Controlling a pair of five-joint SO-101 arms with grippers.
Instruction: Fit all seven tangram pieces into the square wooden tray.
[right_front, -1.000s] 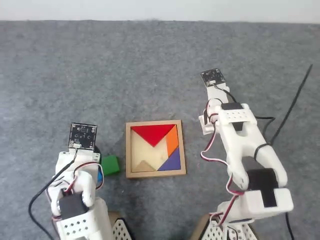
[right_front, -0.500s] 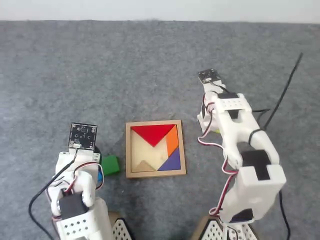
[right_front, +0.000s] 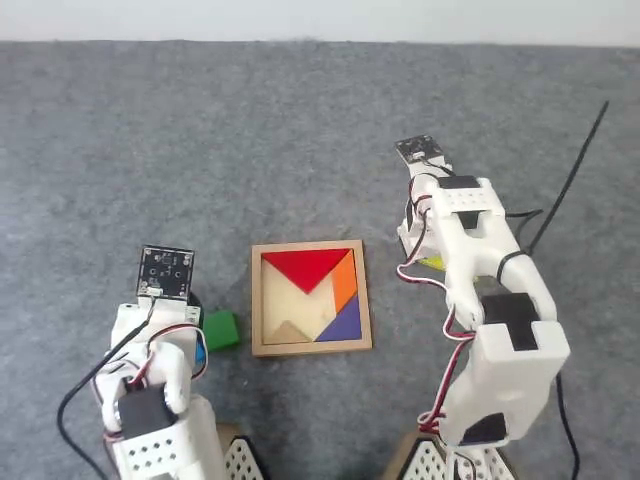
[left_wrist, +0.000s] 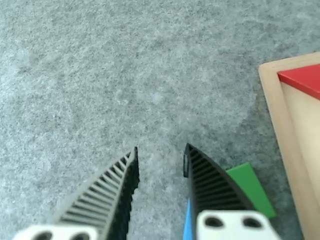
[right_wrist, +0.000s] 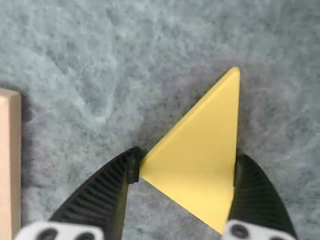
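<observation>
1. Standing nearest the camera in the high view, the left arm (right_front: 160, 385) is seen at the lower left of the grey felt mat (right_front: 200, 130).
2. The left gripper (left_wrist: 160, 150) is held just above the mat with its toothed fingers (left_wrist: 120, 175) apart and nothing between them.
3. A green piece (left_wrist: 250, 187) is found on the mat just beside one finger of the left gripper, and a blue piece (left_wrist: 187, 225) is largely hidden under that same finger.
4. In the high view the green piece (right_front: 221, 329) is shown just outside the left rim of the square wooden tray (right_front: 257, 300).
5. Inside the tray, a red triangle (right_front: 305, 267) is laid along the far side, an orange piece (right_front: 345, 285) along the right side, and a purple triangle (right_front: 345, 325) in the near right corner. A tan triangle is laid along the near side, and the rest of the tray floor is left as bare pale wood.
6. The right arm (right_front: 490, 300) is stretched out past the right side of the tray.
7. The right gripper (right_wrist: 187, 162) is closed on the yellow triangle (right_wrist: 200, 150): one fingertip is pressed to a corner, the other to the opposite edge.
8. The yellow triangle (right_front: 432, 263) is placed on the mat, outside the tray and near its far right corner.
</observation>
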